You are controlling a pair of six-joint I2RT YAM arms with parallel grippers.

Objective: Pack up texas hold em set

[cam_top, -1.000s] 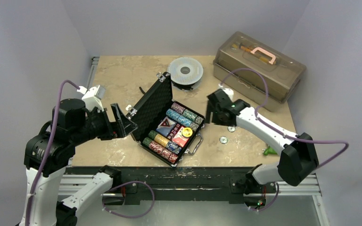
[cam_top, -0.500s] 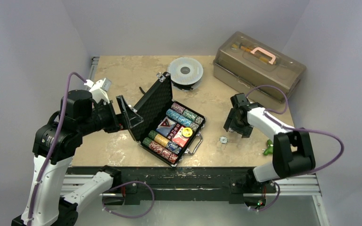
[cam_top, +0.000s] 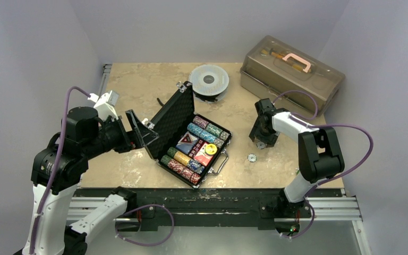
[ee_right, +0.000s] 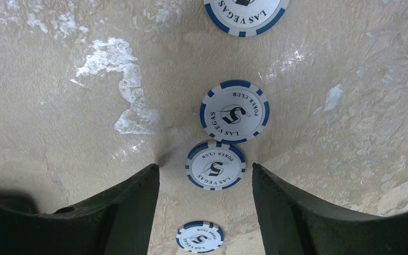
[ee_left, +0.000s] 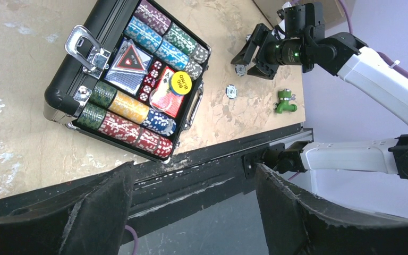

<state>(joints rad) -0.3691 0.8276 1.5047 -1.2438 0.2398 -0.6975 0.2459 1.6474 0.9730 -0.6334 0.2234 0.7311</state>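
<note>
Several chips (ee_right: pixel 235 111) lie loose right of the open case (cam_top: pixel 172 122); my left tool (ee_left: pixel 193 169) gapes empty, right tool (ee_right: pixel 204 167) spread astride one.

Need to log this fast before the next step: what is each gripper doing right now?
Left gripper: open, empty.
Right gripper: open, straddling a blue-and-white chip, not gripping it.

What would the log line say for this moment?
case: lid up, chips inside | left tool: open, empty, beside lid | right tool: open, straddling loose chip on table
</note>
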